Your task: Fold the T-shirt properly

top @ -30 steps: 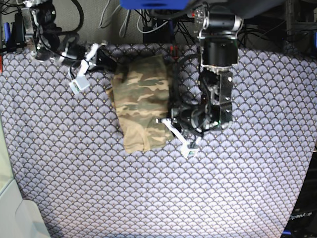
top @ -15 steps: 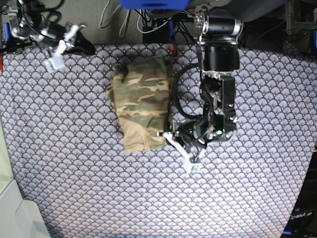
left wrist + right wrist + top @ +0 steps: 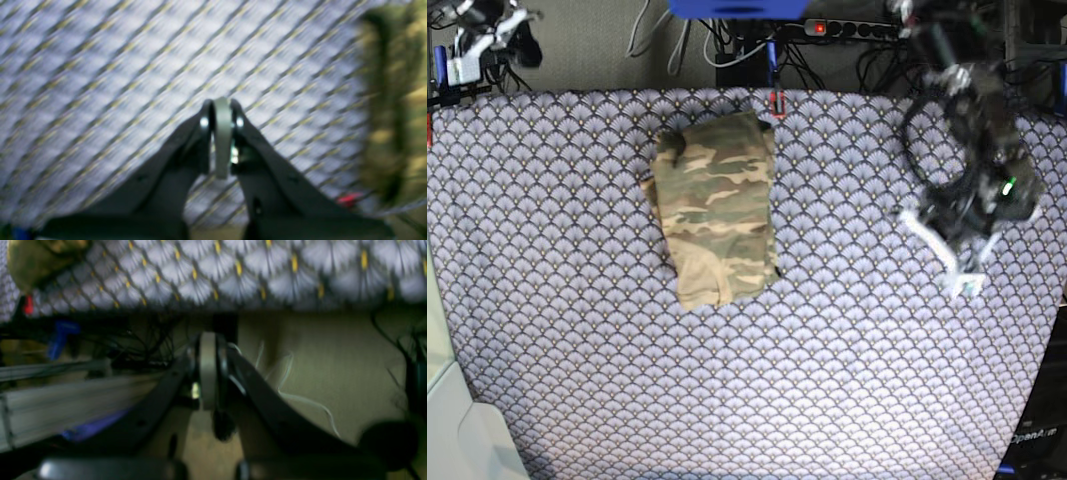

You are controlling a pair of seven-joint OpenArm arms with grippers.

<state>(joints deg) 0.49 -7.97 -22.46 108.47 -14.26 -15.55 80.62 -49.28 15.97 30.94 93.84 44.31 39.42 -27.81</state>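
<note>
T-shirt: I see the camouflage T-shirt [image 3: 717,205] folded into a tall, narrow bundle, lying on the purple scallop-patterned cloth [image 3: 877,380]; it is my landmark.
Left gripper: my left gripper [image 3: 220,103] has its fingers drawn together, nothing between them; in the base view it is over the cloth to the right of the T-shirt, apart from it and blurred.
Right gripper: my right gripper [image 3: 211,336] is also narrowed right down and empty, well apart from the T-shirt, up and to its left, beyond the cloth's edge.
Red object: a small red thing [image 3: 777,104] sits just beside the T-shirt's upper right corner.
</note>
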